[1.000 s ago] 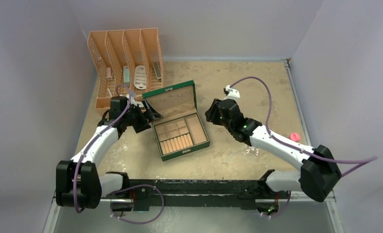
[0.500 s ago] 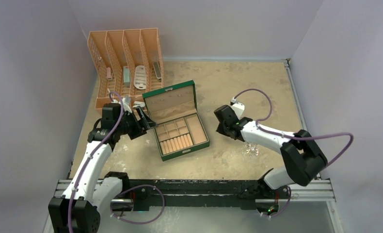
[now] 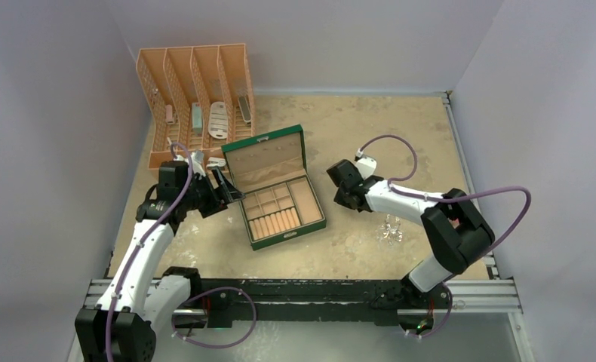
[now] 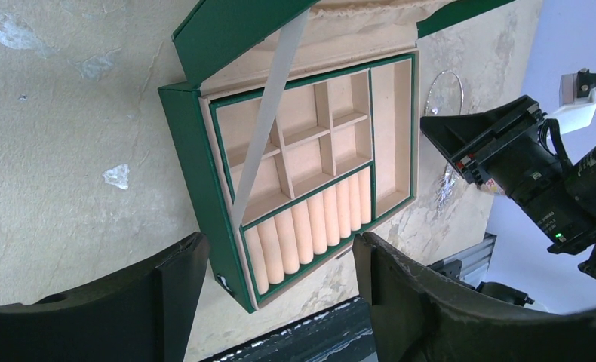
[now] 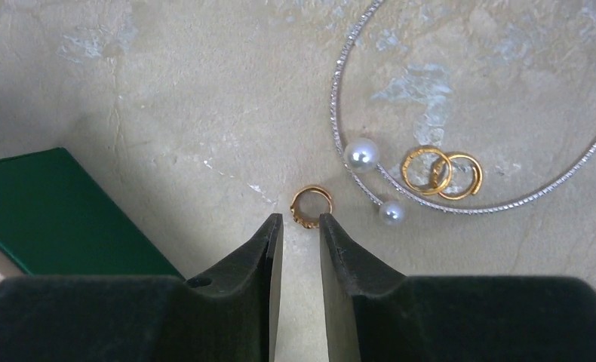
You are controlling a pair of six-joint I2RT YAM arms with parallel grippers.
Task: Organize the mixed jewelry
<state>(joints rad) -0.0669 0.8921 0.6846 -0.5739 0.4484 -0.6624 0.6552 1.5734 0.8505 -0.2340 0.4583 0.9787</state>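
Observation:
The mixed jewelry lies on the sandy tabletop right of the open green box [image 3: 291, 235]. In the right wrist view a small gold ring [image 5: 311, 206] sits just beyond the tips of my right gripper [image 5: 300, 220]. The jaws are open only a narrow gap, with nothing between them. Further right lie a thin silver hoop [image 5: 339, 113], two pearls [image 5: 361, 154] and two linked gold rings [image 5: 440, 173]. A silvery chain cluster [image 3: 390, 228] lies nearer the arms. My left gripper [image 4: 280, 237] hangs open by the left side of the box [image 4: 197, 151], not touching it.
An orange slotted rack [image 3: 193, 98] with a few items stands at the back left, behind the box lid. The box corner [image 5: 46, 204] lies close to the left of my right gripper [image 3: 339, 197]. The walls enclose the table on three sides.
My right arm has folded back and its gripper has come down over the jewelry, its jaws narrowing. My left arm shifted its elbow and its jaws narrowed a little, then began opening again.

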